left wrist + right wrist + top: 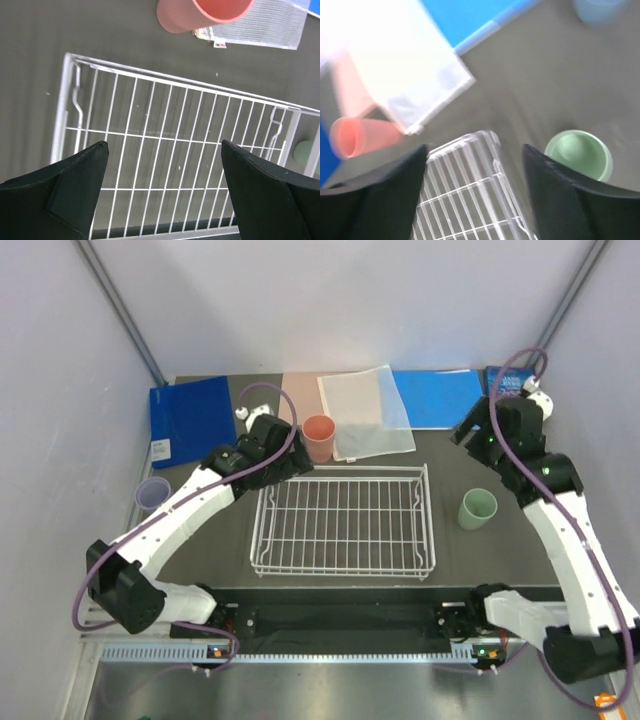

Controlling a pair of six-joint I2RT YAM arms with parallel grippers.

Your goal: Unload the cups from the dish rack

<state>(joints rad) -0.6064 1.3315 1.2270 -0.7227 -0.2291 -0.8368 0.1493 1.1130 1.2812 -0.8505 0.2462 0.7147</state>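
The white wire dish rack (340, 525) lies in the middle of the table with no cup in it. A salmon cup (319, 438) stands just behind its far left corner, a pale green cup (478, 509) to its right, and a lavender cup (153, 493) at the table's left edge. My left gripper (290, 468) hangs open over the rack's far left part (165, 145), holding nothing; the salmon cup (205, 12) shows above it. My right gripper (465, 432) is open and empty above the rack's far right corner (475, 147), with the green cup (579, 152) beside it. A light blue cup (597, 10) shows blurred.
Two blue folders (192, 420) (440, 397) lie along the back of the table. Between them are a white mesh bag (365, 412) and a pink sheet (300, 395). A small white part of my left arm shows near the left folder.
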